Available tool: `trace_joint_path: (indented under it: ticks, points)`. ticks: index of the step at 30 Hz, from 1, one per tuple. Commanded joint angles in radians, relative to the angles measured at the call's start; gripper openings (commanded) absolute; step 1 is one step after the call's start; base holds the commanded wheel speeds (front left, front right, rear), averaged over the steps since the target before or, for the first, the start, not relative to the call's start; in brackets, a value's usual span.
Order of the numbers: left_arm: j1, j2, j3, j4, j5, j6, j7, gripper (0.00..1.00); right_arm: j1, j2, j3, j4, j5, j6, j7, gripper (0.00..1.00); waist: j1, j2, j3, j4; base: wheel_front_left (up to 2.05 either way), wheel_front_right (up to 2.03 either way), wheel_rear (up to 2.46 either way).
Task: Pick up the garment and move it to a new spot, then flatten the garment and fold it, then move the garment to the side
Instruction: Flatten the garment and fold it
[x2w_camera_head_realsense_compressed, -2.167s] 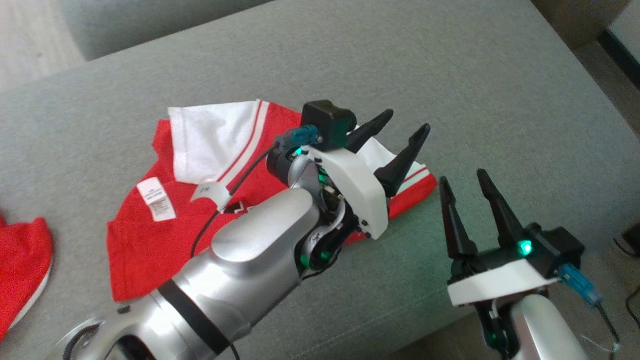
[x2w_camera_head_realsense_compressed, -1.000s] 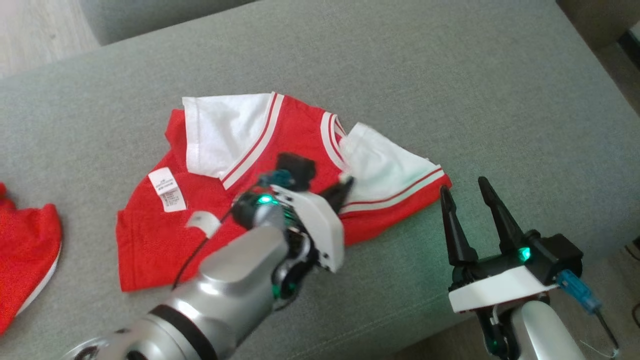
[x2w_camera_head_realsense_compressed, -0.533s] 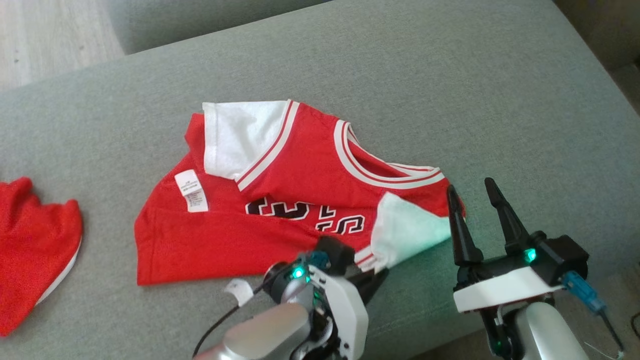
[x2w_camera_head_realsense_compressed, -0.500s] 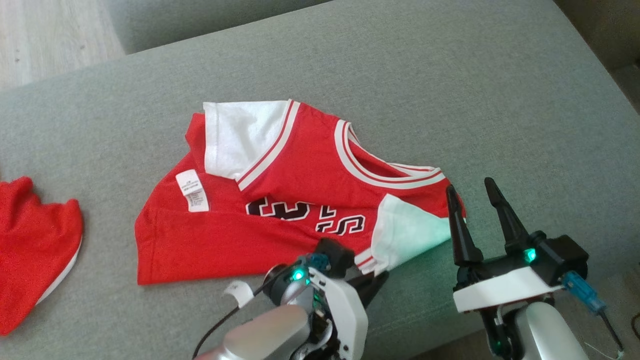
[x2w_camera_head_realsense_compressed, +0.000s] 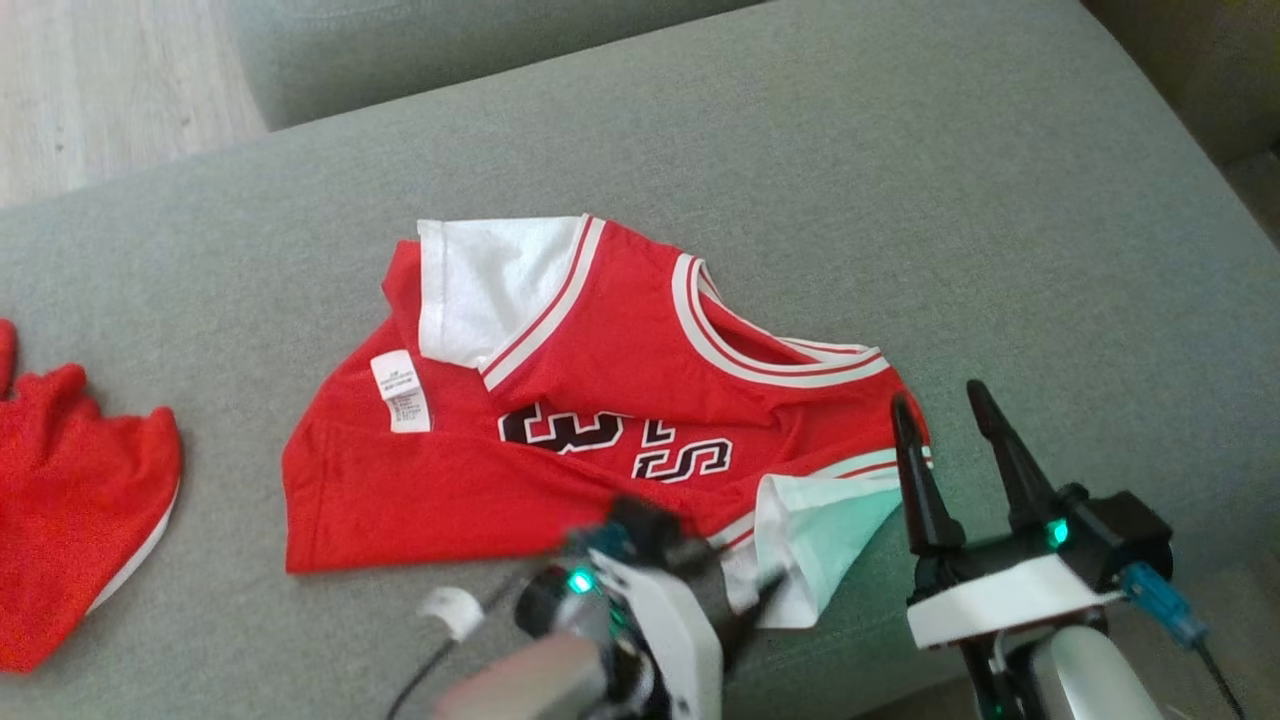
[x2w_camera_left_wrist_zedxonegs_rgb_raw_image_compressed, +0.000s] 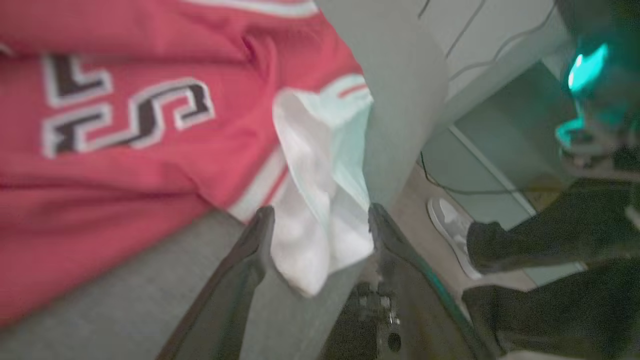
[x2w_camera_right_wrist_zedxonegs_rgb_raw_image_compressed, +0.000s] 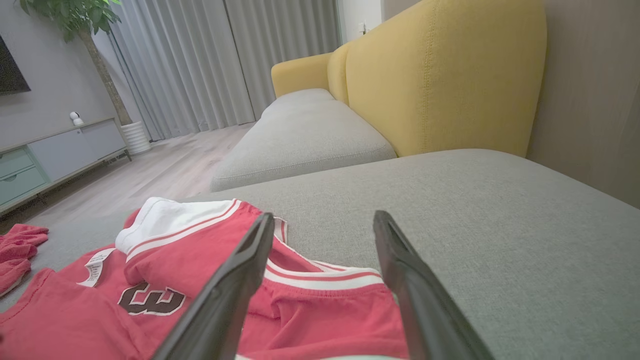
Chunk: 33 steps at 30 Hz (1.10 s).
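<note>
garment: a red jersey (x2w_camera_head_realsense_compressed: 600, 400) with white trim and dark numerals lay partly folded over itself on the grey sofa seat (x2w_camera_head_realsense_compressed: 950, 200), its white care label (x2w_camera_head_realsense_compressed: 400, 392) facing up.
left gripper: the left gripper (x2w_camera_left_wrist_zedxonegs_rgb_raw_image_compressed: 320, 212) was at the near edge of the seat, fingers spread wide; the jersey's white sleeve (x2w_camera_left_wrist_zedxonegs_rgb_raw_image_compressed: 310, 240) lay loose between them, not pinched.
right gripper: the right gripper (x2w_camera_head_realsense_compressed: 936, 397) stood wide open and empty, just beside the jersey's right edge.
other cloth: a second red garment (x2w_camera_head_realsense_compressed: 70, 520) lay well apart at the seat's left.
floor: a person's pale shoe (x2w_camera_left_wrist_zedxonegs_rgb_raw_image_compressed: 450, 230) showed past the seat's edge.
</note>
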<state>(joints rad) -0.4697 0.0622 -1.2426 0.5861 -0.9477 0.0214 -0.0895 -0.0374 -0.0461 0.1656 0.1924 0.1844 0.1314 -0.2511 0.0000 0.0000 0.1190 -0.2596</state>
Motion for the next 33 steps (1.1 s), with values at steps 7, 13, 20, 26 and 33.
trace_joint_path:
  ticks: [7,13,20,26,33]
  points:
    - [-0.062,0.186,0.186,-0.099,-0.029,0.167,-0.063,1.0,0.005,-0.004,0.011,-0.035,-0.01,-0.001,-0.011,1.0,0.0,0.0,-0.016,0.006,0.0,0.0,0.0]
    - [-0.062,0.36,0.271,-0.078,-0.044,0.288,-0.042,1.0,0.013,-0.004,0.009,-0.039,-0.017,-0.001,-0.011,1.0,0.0,0.0,-0.016,0.019,0.0,0.0,0.0]
    - [-0.085,0.43,0.331,-0.034,-0.075,0.319,-0.032,1.0,0.002,-0.004,0.015,-0.041,-0.02,-0.001,-0.011,1.0,0.0,0.0,0.002,0.028,0.0,0.0,0.0]
    - [-0.11,0.42,0.338,-0.003,-0.077,0.307,-0.042,1.0,-0.003,-0.004,0.021,-0.038,-0.022,-0.001,-0.011,1.0,0.0,0.0,0.017,0.027,0.0,0.0,0.0]
    - [-0.117,0.404,0.33,0.019,-0.076,0.291,-0.045,1.0,-0.001,-0.004,0.016,-0.033,-0.024,-0.001,-0.011,1.0,0.0,0.0,0.016,0.025,0.0,0.0,0.0]
